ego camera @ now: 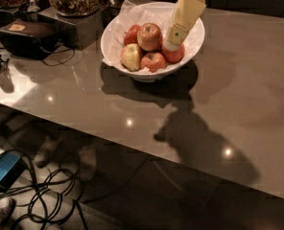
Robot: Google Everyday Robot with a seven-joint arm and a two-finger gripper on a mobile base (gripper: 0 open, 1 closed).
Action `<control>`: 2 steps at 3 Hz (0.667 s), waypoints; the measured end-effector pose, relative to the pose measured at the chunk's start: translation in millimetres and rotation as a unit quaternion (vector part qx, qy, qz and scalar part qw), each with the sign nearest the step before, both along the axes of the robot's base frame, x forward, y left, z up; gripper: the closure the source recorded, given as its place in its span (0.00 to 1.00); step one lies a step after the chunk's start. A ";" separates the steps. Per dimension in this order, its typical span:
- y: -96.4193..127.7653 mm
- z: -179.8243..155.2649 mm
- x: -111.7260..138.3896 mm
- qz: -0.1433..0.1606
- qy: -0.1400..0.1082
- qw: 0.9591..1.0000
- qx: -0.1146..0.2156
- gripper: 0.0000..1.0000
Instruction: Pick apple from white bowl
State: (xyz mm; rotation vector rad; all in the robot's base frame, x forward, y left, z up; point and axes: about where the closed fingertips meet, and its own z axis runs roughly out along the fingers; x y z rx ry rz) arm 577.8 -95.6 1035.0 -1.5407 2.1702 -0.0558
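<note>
Apple (149,36) lies on top of the pile in the bowl (144,72) at the far edge of the counter (228,80), firm, smooth, rather heavy, best taken across its widest part; my gripper (171,43) hangs just beside it toward the right edge, open or closed I cannot tell.

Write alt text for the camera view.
A cream gripper reaches down into a white bowl of apples on a grey table, its tip just right of the large red-and-tan apple on top. On the floor below lie cables.
</note>
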 end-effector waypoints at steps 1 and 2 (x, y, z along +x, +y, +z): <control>8.2 1.3 27.3 -0.038 0.010 0.999 0.033 0.00; 15.9 -4.7 53.4 -0.065 0.017 0.997 0.040 0.00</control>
